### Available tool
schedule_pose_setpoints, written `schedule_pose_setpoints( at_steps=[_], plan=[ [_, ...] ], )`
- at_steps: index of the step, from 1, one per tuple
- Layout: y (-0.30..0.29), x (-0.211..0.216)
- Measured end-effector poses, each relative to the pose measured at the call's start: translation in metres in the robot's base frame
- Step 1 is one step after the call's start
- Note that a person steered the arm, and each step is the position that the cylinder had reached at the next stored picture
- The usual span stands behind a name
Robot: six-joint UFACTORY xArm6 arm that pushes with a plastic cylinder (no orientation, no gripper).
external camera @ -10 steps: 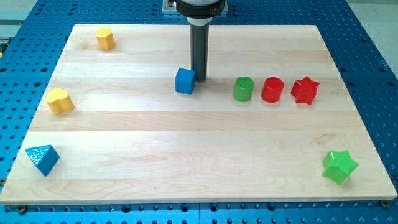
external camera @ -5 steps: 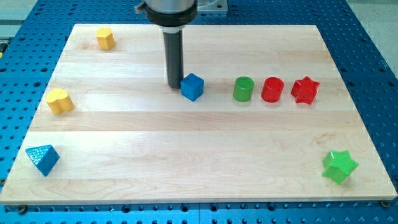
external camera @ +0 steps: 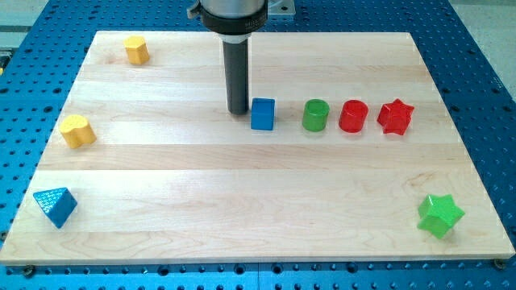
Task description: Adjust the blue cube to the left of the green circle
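The blue cube (external camera: 262,113) sits on the wooden board near its middle, a little toward the view's top. The green circle (external camera: 315,115), a short green cylinder, stands to its right with a gap between them. My tip (external camera: 238,110) is just left of the blue cube, right beside its left face. The dark rod rises from there to the view's top.
A red cylinder (external camera: 352,116) and a red star (external camera: 395,116) line up right of the green circle. A green star (external camera: 440,215) lies at the bottom right. Two yellow blocks (external camera: 136,50) (external camera: 76,130) and a blue triangular block (external camera: 55,206) lie at the left.
My tip went from the blue cube's right side around to its left side and pushed it to the right, closer to the green circle.
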State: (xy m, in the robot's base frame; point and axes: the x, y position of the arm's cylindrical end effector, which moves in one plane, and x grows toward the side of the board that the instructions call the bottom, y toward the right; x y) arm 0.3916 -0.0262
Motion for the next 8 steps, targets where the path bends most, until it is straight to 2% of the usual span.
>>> schedule_pose_setpoints(
  at_steps=[2,3,4,5,8],
  plan=[
    [0.03,0.033],
    [0.019,0.03],
    [0.019,-0.015],
    [0.044,-0.018],
    [0.041,0.007]
  ],
)
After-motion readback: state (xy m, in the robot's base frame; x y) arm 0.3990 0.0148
